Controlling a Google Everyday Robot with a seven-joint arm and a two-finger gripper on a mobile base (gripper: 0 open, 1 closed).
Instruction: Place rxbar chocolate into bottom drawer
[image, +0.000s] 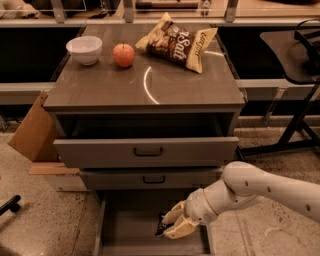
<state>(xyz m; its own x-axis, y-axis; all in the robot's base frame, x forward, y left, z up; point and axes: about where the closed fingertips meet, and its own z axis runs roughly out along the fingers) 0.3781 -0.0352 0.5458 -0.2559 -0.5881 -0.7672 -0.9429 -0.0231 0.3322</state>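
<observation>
Speckled floor (45, 220), grey cabinet (100, 87): over the open bottom drawer (127, 227) the gripper (167, 227) pinches the bar (160, 224), long axis roughly upright, partly hidden.

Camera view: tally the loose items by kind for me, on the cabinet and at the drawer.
bowl: 1, on the cabinet top
apple: 1, same top
chip bag: 1, same top
rxbar: 1, held in the gripper over the bottom drawer
Total: 4
</observation>
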